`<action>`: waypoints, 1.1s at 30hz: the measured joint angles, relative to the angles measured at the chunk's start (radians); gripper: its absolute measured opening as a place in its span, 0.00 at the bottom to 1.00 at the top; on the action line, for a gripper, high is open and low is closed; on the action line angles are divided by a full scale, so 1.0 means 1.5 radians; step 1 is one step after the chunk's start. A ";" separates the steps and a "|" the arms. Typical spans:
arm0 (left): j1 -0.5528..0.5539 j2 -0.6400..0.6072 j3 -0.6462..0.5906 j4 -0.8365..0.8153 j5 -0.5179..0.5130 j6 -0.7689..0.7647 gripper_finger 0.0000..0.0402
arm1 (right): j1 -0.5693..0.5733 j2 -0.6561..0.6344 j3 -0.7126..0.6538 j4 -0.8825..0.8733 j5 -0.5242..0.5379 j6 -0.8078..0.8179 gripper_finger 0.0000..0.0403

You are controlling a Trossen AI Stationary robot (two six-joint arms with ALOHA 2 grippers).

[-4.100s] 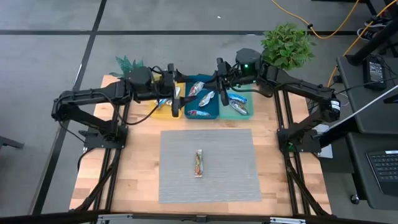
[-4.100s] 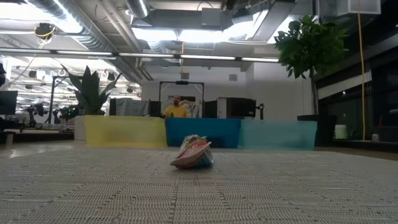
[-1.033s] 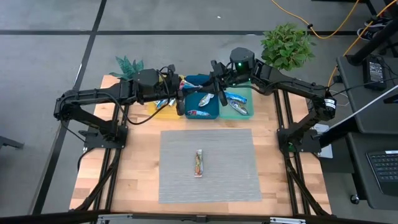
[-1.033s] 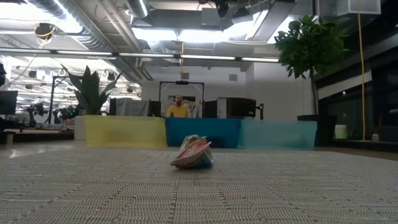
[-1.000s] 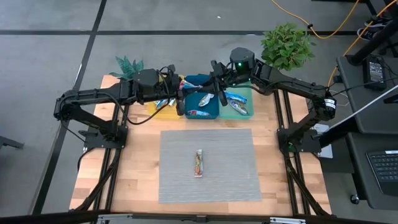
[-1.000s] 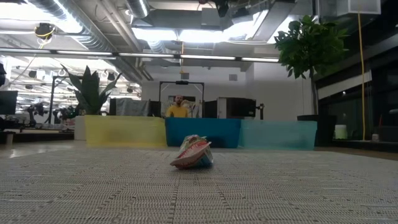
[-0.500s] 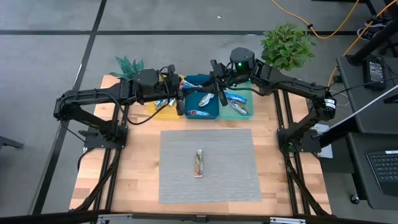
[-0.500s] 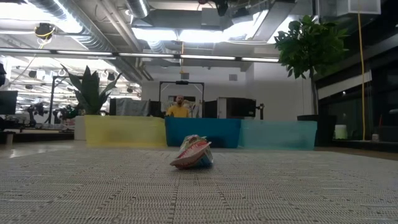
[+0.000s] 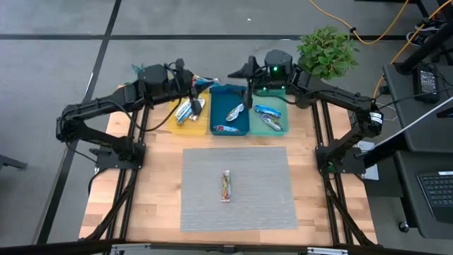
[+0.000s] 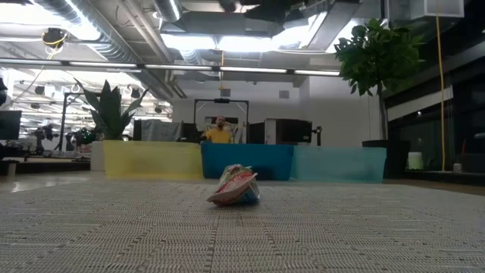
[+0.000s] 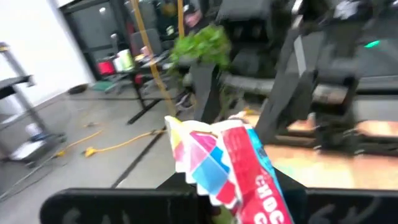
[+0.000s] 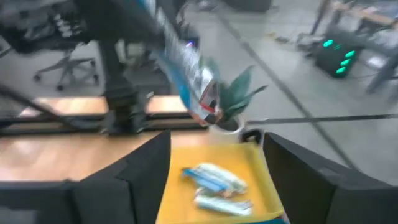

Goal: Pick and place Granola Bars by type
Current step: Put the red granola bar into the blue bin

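both jaws raised: left gripper (image 9: 196, 82) clamps red-orange bar (image 11: 230, 168) (right gripper (image 9: 236, 71) spread, empty).

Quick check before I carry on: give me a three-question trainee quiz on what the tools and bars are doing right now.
1. True or false: the left tool is shut on a red multicoloured granola bar.
2. The loose granola bar outside the trays lies: A on the grey mat; B on bare wood; C on the floor.
3. Fill in: the right tool has its jaws ____.
Key: 1 true; 2 A; 3 open.
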 joint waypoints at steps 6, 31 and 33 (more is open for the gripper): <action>0.082 0.006 0.000 -0.012 -0.001 0.027 0.05 | -0.076 0.000 0.000 0.075 -0.003 -0.017 0.69; 0.275 0.084 0.000 -0.008 0.005 -0.014 0.05 | -0.339 0.131 -0.001 0.346 -0.070 -0.174 0.68; 0.283 0.087 0.000 -0.008 0.011 -0.014 0.05 | -0.346 0.136 -0.001 0.363 -0.075 -0.171 0.68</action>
